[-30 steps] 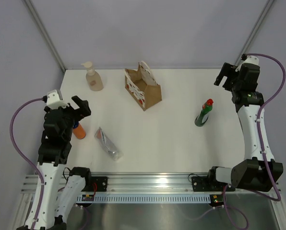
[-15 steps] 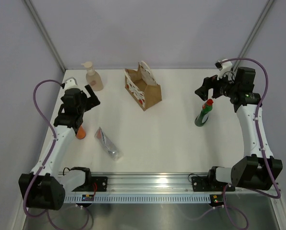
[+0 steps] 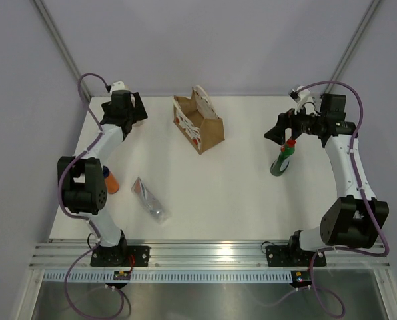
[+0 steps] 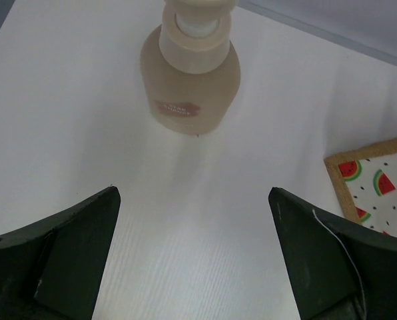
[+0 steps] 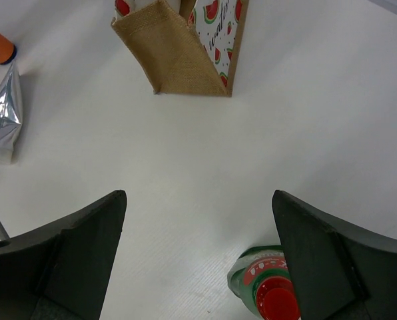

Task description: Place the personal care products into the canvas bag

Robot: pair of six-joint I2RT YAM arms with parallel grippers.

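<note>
The beige pump bottle point(image 4: 190, 73) stands upright just ahead of my open left gripper point(image 4: 192, 193), apart from the fingers; in the top view my left gripper point(image 3: 137, 112) covers it. The dark green bottle with a red top point(image 3: 282, 160) stands at the right. My right gripper point(image 3: 276, 130) is open above it, and the bottle point(image 5: 268, 290) shows by the right finger, untouched. The canvas bag point(image 3: 198, 123) stands upright at the back middle; it also shows in the right wrist view point(image 5: 178, 53). The orange bottle point(image 3: 110, 181) and the silvery tube point(image 3: 150, 199) lie at the front left.
A corner of the bag's watermelon-printed side point(image 4: 378, 180) shows at the right of the left wrist view. The left wall and back wall stand close behind the pump bottle. The left arm stretches along the table's left side over the orange bottle.
My left gripper has swung down from over the left side to the back corner, up to the pump bottle. My right gripper has come in and down over the green bottle.
</note>
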